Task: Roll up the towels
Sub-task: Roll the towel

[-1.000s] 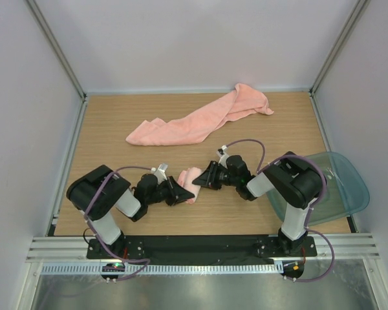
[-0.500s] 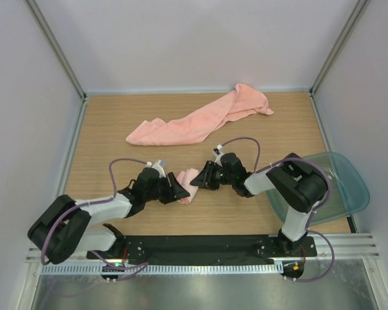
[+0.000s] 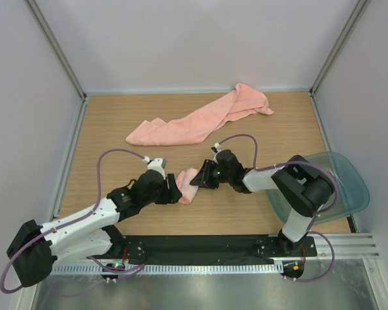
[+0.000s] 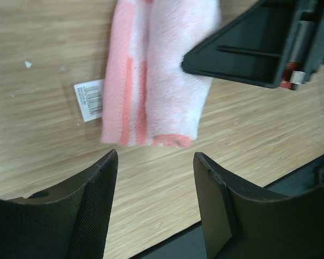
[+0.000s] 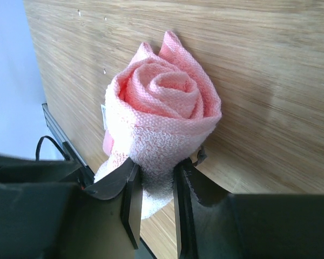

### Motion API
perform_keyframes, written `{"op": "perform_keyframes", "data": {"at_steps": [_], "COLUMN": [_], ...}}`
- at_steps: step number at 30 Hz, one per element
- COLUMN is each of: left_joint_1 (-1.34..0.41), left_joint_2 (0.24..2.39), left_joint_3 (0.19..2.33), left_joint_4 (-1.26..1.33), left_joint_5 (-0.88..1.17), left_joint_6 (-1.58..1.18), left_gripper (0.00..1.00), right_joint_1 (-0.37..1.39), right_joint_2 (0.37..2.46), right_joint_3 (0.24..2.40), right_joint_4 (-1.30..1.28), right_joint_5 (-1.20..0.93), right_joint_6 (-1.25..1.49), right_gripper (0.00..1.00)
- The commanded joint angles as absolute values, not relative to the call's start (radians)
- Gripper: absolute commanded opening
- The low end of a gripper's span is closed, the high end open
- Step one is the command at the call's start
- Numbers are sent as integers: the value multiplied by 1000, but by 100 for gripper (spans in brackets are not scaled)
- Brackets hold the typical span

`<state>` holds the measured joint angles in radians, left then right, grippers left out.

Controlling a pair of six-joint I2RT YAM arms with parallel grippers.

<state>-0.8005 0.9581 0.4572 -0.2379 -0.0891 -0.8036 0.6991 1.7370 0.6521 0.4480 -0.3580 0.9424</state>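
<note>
Here, the smaller striped towel sits as a tight spiral roll on the wooden table, a little toward 6 o'clock from the table's middle in the top view. The right gripper reaches in from 3 o'clock with its fingers clamped on the roll, the terry squeezed between them. The left gripper comes in from 8 o'clock. Its fingers stand apart with bare wood between them, just short of the roll's near end and not touching it. The left wrist view shows pale stripes along the roll and a white label at its 9 o'clock side, flat on the wood. The long plain towel lies loose and unrolled across the far table, from 10 o'clock to 1 o'clock, well apart from both grippers. A translucent teal tray rests at 4 o'clock, overhanging the table's right edge.
</note>
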Motion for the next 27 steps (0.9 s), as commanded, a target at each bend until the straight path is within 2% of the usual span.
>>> {"op": "perform_keyframes", "data": {"at_steps": [1,5,12,21,27], "left_joint_1": [-914,-1092,-1253,-1282,-1282], "left_joint_2": [953,1040,1267,1472,1520], "left_joint_3": [555,646,719,778,775], "left_joint_4": [-334,-339,-284,-245,-236], "left_joint_5": [-349,-501,-667,-723,-733], "left_joint_6": [-706,-651,-594,-558,-572], "left_gripper": [59,59,59,60,59], "right_joint_1": [722,735,756,769,769], "right_joint_2": [1720,1706,1692,1684,1681], "right_joint_3": [676,715,776,802,810], "right_joint_4": [255,149,11,-51,-57], "right_joint_5": [-290,-275,-250,-267,-281], "right_joint_6": [890,879,862,845,842], "right_gripper": [16,16,16,16,16]}}
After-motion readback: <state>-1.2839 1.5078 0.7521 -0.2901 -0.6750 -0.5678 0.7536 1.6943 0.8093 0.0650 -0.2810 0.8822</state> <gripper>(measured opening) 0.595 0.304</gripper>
